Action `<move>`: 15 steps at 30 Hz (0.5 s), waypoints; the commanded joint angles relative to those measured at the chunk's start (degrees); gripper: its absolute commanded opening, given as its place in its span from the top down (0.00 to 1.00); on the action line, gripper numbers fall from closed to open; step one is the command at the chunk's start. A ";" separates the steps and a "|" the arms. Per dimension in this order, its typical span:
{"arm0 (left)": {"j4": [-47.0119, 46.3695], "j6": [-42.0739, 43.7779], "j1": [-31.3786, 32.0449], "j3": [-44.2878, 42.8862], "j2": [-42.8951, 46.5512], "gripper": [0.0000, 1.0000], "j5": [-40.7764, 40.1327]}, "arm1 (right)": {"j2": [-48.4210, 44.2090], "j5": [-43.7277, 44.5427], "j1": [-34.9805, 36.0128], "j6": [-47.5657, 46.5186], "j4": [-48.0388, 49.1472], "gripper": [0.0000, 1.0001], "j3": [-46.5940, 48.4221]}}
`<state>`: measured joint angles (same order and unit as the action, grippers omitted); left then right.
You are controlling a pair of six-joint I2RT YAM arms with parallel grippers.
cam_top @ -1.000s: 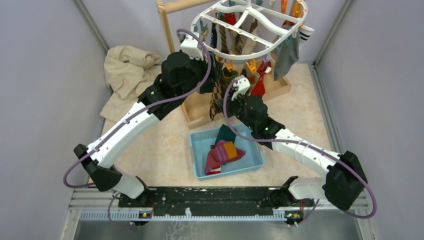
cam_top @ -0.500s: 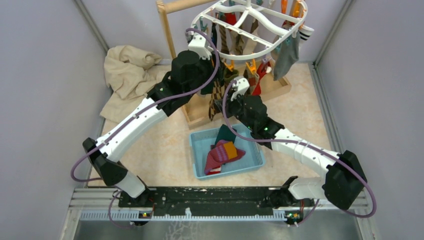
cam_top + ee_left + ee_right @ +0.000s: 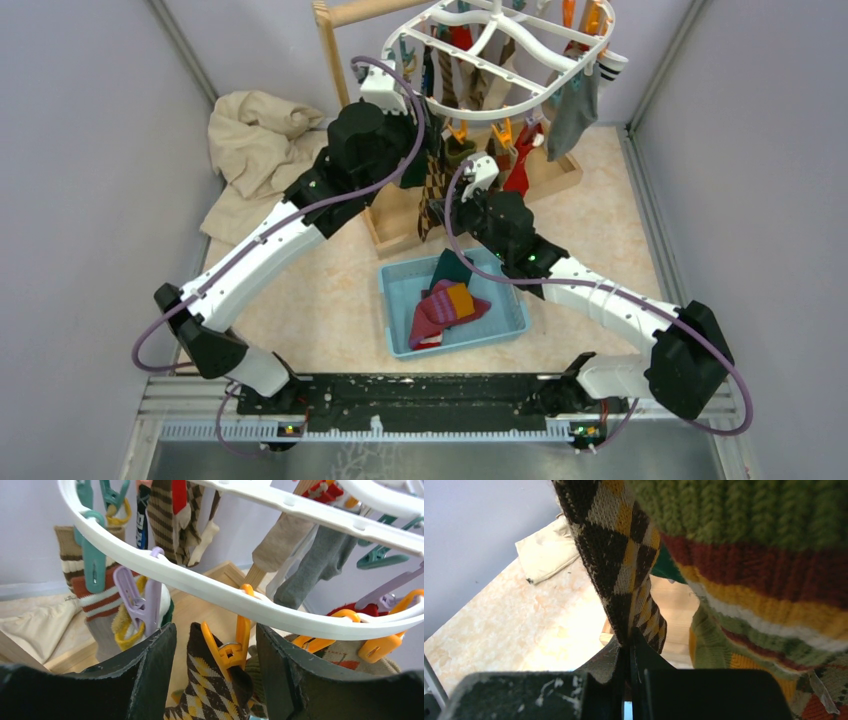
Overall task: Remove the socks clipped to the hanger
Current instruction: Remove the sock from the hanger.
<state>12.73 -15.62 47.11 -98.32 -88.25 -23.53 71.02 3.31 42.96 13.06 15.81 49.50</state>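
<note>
The table (image 3: 320, 300) had a pale top (beige, marbled like stone), with grey walls at its left, right and far sides. A crumpled cloth (image 3: 250, 140) lay in the far left corner. The stand's wooden base (image 3: 565, 172) sat along the back, to the right of the cloth. A blue tray (image 3: 400, 300) rested near the middle, just in front of that base. A black rail (image 3: 430, 392) ran along the near edge.

Bright even light, soft shadows, wrist close-ups blurred
</note>
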 commanded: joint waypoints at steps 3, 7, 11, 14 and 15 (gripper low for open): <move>-4.74 0.43 -0.18 2.36 2.56 0.35 -2.34 | 0.60 -0.49 0.36 -0.67 1.68 1.00 2.54; -4.47 0.37 -0.17 2.10 1.61 0.36 -1.93 | 0.69 -0.54 0.37 -0.58 1.85 1.00 2.19; -4.63 0.19 -0.13 2.00 1.11 0.36 -1.62 | 0.56 -0.55 0.37 -0.51 1.86 1.00 1.96; -5.06 0.06 -0.18 2.00 0.99 0.36 -1.57 | 0.42 -0.43 0.37 -0.53 1.85 1.00 1.84; -5.10 0.02 -0.18 1.87 0.91 0.37 -1.37 | 0.43 -0.41 0.37 -0.50 1.90 1.00 1.79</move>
<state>9.85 -15.62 47.11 -96.47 -86.89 -24.86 71.02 3.31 42.96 13.08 15.81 49.50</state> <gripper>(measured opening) 0.640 0.017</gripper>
